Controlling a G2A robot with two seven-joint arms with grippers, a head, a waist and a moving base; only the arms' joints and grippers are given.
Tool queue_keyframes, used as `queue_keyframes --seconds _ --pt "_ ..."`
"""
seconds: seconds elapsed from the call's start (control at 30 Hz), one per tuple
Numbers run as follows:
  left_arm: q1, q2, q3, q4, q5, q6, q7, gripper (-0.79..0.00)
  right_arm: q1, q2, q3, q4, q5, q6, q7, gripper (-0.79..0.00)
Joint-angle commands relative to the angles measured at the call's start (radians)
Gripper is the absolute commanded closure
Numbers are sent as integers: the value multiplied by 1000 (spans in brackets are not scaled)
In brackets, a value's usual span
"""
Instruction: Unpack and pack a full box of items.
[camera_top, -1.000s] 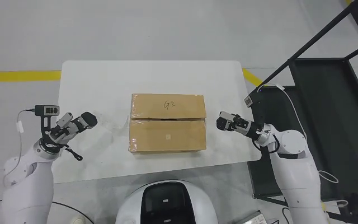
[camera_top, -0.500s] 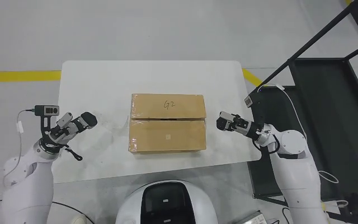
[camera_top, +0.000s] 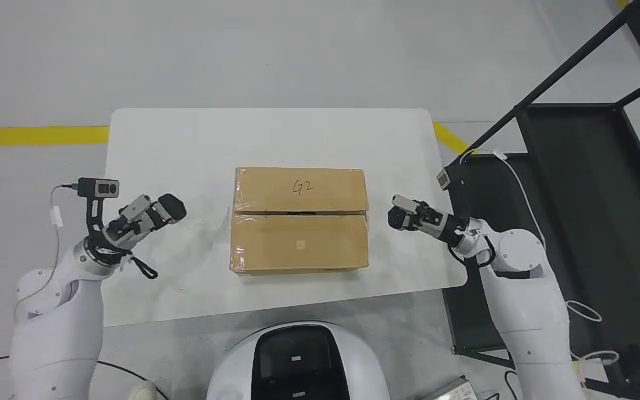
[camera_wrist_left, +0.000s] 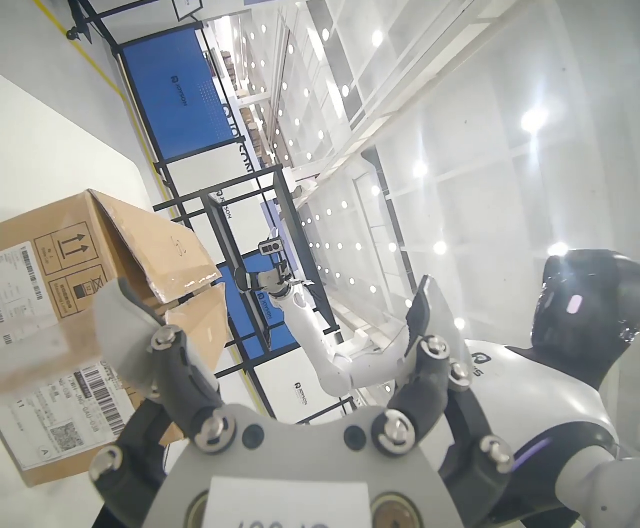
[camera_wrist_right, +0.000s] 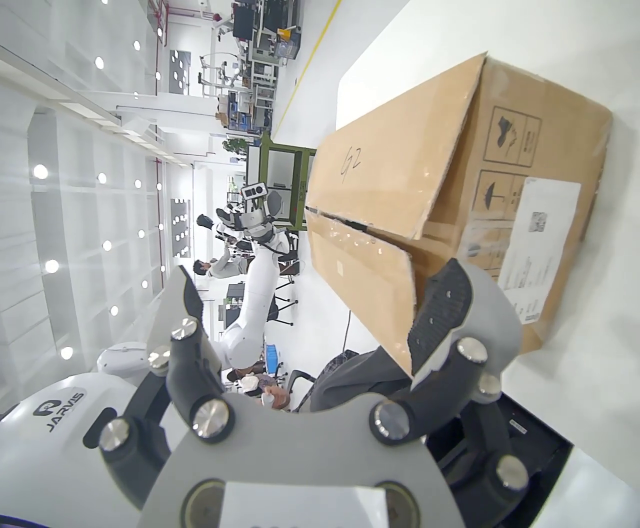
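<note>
Patience seems the main need for this step, which I judge to be the opening of the box (camera_top: 300, 220), because its two top flaps are closed and nothing is unpacked yet. To do it well, I think each tool should come to the flap corners at its own short end of the box. There the cardboard already stands up a little beside the seam (camera_top: 300, 212). One finger can slip under the near flap (camera_top: 300, 243) first, then under the far flap (camera_top: 300, 188). The lifting should be slow and outward, so that the box does not slide on the table (camera_top: 170, 140) and the cardboard does not tear. The other tool could steady the box side meanwhile.

The left tool (camera_top: 168, 209) hangs over the left part of the table, spread wide with nothing between its fingers. The box is well apart from it, toward the table middle. The right tool (camera_top: 398, 212) is also spread and empty, and it is closer to the box. The right short end of the box lies near its fingertips, not touching, about level with the seam. The box stands flat in the middle of the table, one long side toward the robot. Beyond the right table edge stands a dark rack (camera_top: 575, 200).
</note>
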Motion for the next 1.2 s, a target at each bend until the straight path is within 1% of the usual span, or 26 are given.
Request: queue_keyframes --seconds 0.0,0.13,0.3,0.47,0.63,0.8,0.83,0.9,1.07,1.17 --pt "-41 -1 38 14 33 -21 14 -785 32 2 -12 52 -25 -37 -5 -785" --pt "-94 2 90 49 88 -64 56 -785 87 7 -34 148 -54 -81 -6 -785" --pt "-126 16 119 94 105 -97 90 -785 146 11 -71 226 -39 -128 61 -785" --pt "-126 16 119 94 105 -97 90 -785 185 12 -111 262 -29 -155 80 -785" --pt "-126 16 119 94 105 -97 90 -785 211 15 -148 288 1 -191 134 -785" --pt "-126 16 119 94 105 -97 90 -785 216 20 -172 297 77 -190 243 -785" --pt "-126 16 119 94 105 -97 90 -785 214 22 -178 286 116 -169 264 -785" --pt "-126 16 119 94 105 -97 90 -785 209 28 -181 270 135 -146 287 -785" --pt "-126 16 119 94 105 -97 90 -785 199 39 -200 245 189 -125 308 -785" --pt "-126 16 119 94 105 -97 90 -785 214 43 -218 272 161 -149 284 -785"
